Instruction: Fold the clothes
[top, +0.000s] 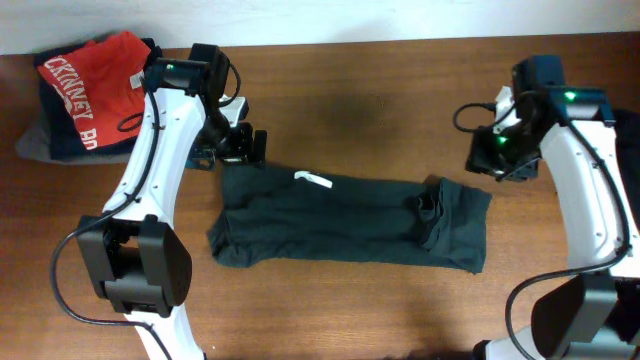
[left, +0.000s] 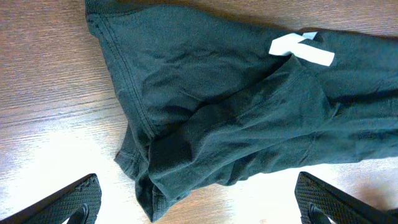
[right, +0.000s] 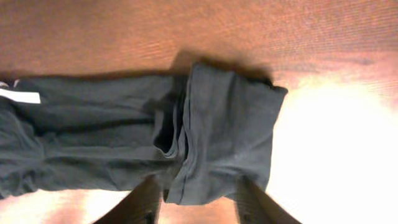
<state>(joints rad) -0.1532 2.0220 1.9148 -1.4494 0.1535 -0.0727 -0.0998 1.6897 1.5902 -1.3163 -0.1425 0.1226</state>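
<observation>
A dark grey-green T-shirt (top: 340, 220) lies folded into a long strip across the middle of the table, with a small white tag (top: 313, 180) near its upper edge. My left gripper (top: 245, 145) hangs open just beyond the strip's upper left corner; in the left wrist view the shirt (left: 249, 106) and its tag (left: 301, 50) lie ahead of the wide-spread left gripper (left: 199, 199), and nothing is between the fingers. My right gripper (top: 492, 158) hovers over the doubled-over right end (right: 230, 130). The right gripper (right: 196, 199) has its blurred fingers apart and grips nothing.
A red shirt with white lettering (top: 90, 85) tops a pile of dark garments (top: 45, 135) at the table's far left corner. Bare wood (top: 380, 90) lies behind the strip, and more bare wood runs below it.
</observation>
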